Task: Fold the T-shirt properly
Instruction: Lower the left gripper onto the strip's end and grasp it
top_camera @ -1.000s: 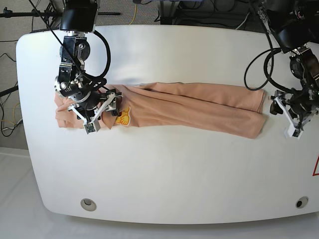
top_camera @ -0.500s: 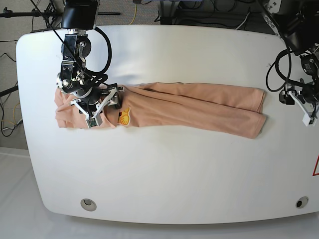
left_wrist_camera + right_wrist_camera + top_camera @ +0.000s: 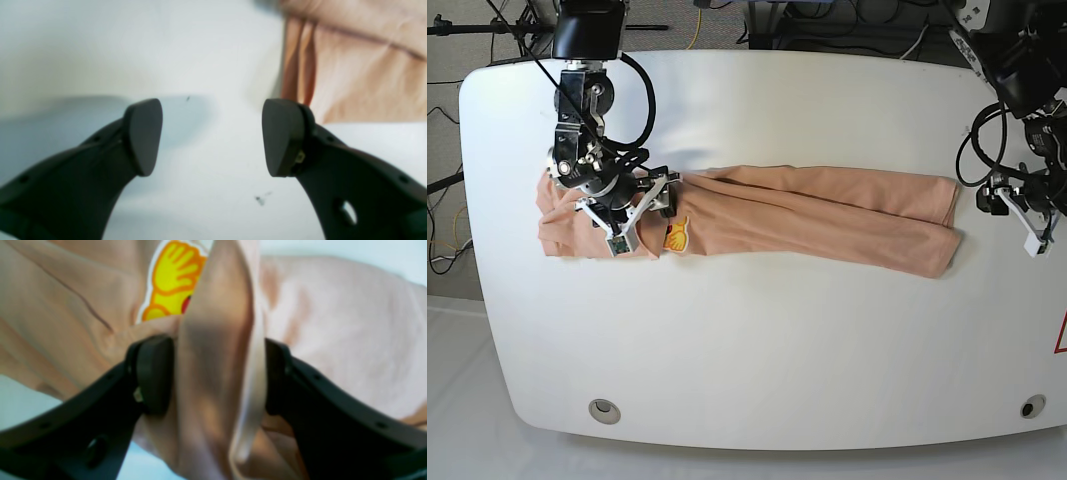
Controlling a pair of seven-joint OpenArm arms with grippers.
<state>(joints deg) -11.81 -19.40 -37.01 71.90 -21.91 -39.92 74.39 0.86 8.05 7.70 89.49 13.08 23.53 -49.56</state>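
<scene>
The peach T-shirt [image 3: 827,215] lies on the white table [image 3: 777,350] as a long narrow strip running left to right, with its yellow-orange graphic [image 3: 675,235] near the left end. My right gripper [image 3: 639,220] sits over that left end. In the right wrist view, an upright fold of the T-shirt [image 3: 333,340] fills the gap of the right gripper [image 3: 213,376], touching both pads, with the graphic [image 3: 170,276] just beyond. My left gripper [image 3: 1012,215] hangs off the strip's right end. In the left wrist view, the left gripper [image 3: 211,136] is open over bare table, the T-shirt hem [image 3: 360,73] at upper right.
The table's rounded edge runs close at the left, front and back. Two round fittings [image 3: 604,409] [image 3: 1032,406] sit near the front edge. Cables and stands crowd the floor behind the table. A red mark [image 3: 1061,335] shows at the right border.
My left gripper has drawn away to the right from the shirt's right end, which now lies flat. My right gripper has shifted slightly right over the left end with cloth between its fingers.
</scene>
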